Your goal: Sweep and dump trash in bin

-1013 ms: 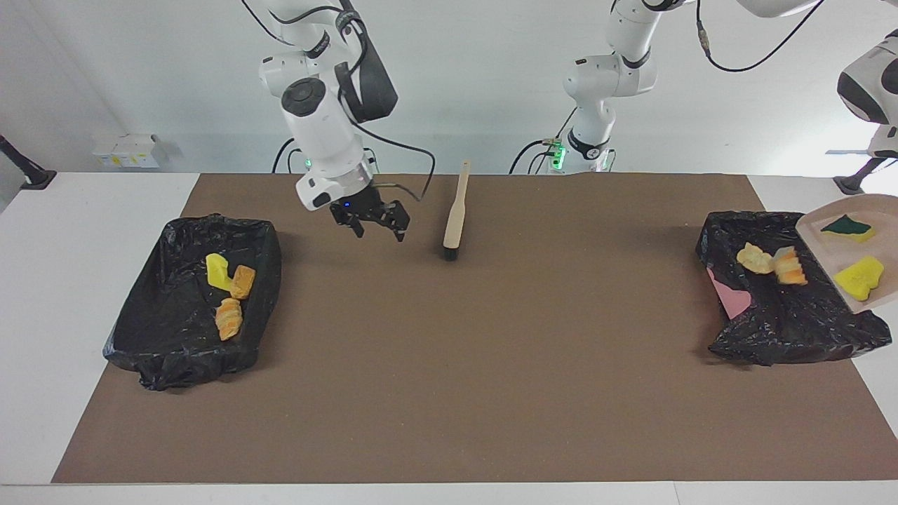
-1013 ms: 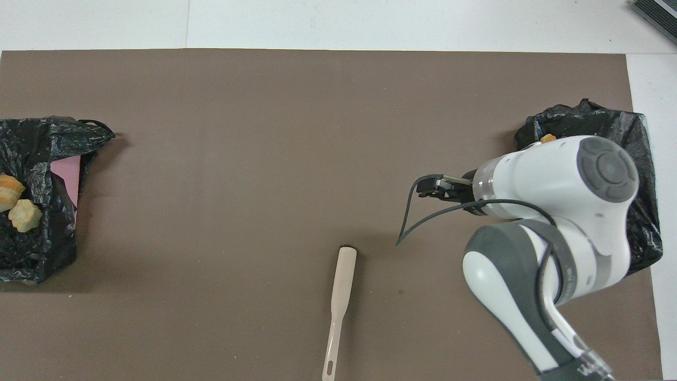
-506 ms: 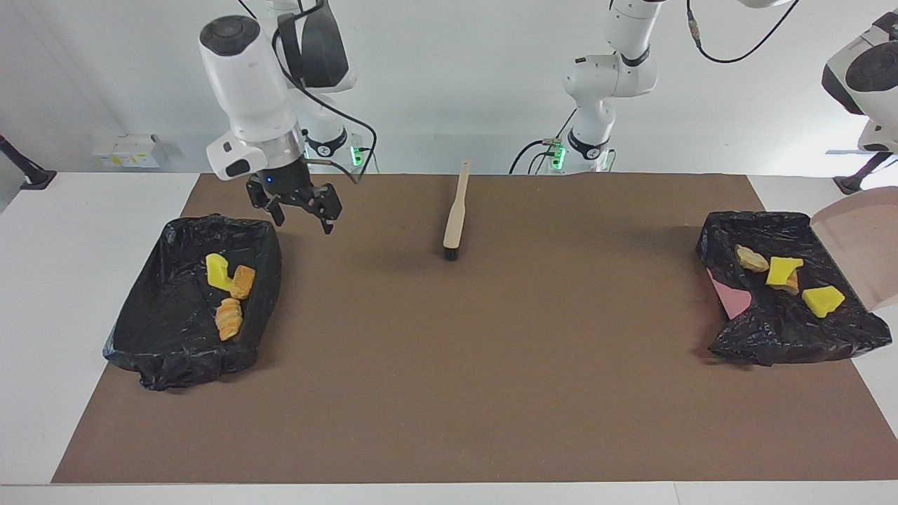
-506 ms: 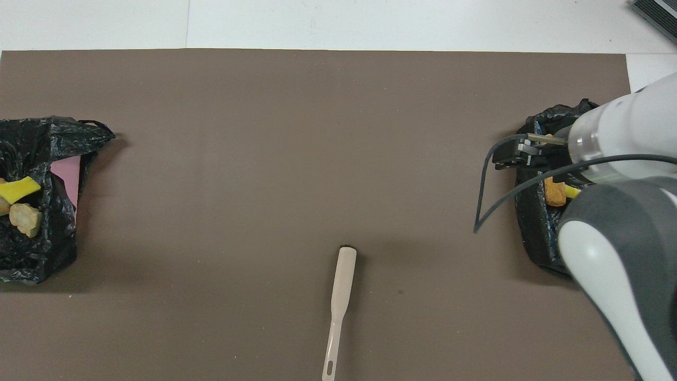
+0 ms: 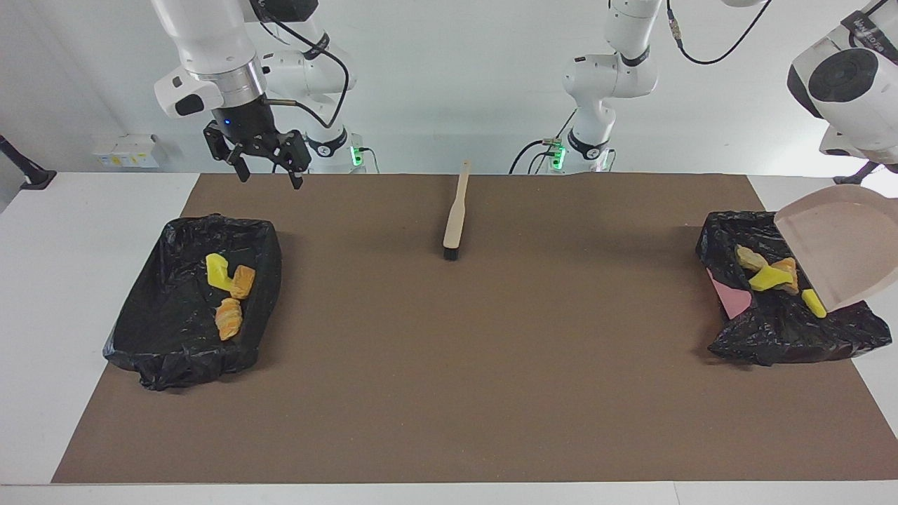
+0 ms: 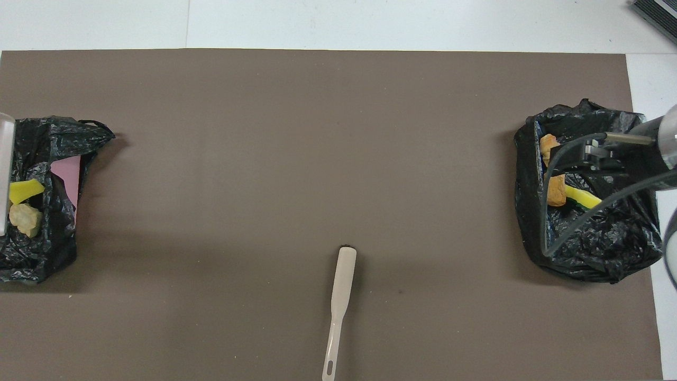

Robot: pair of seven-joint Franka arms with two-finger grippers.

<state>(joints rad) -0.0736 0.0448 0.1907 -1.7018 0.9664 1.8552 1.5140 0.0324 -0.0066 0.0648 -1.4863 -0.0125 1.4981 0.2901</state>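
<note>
The trash lies in two black-lined bins. The bin [image 5: 140,337] at the right arm's end holds a yellow sponge piece [image 5: 216,270], a bread lump [image 5: 243,280] and a croissant [image 5: 229,319]. The bin [image 5: 779,337] at the left arm's end holds a tan lump [image 5: 751,259], a yellow sponge [image 5: 768,278], a croissant [image 5: 787,266] and a yellow piece [image 5: 814,303]. The left arm holds the beige dustpan [image 5: 842,245] tilted over that bin; its gripper is out of view. My right gripper [image 5: 270,174] is open and empty, raised over the table's robot-side edge by its bin; it also shows in the overhead view [image 6: 592,153].
A wooden-handled brush [image 5: 454,210] lies on the brown mat [image 5: 449,365] near the robots' edge, midway between the bins; it shows in the overhead view too [image 6: 338,296]. A pink bin wall [image 5: 729,294] shows where the liner has slipped.
The right gripper rose and moved from beside the brush toward its end of the table. The dustpan tipped up, and two sponges slid off it into the bin.
</note>
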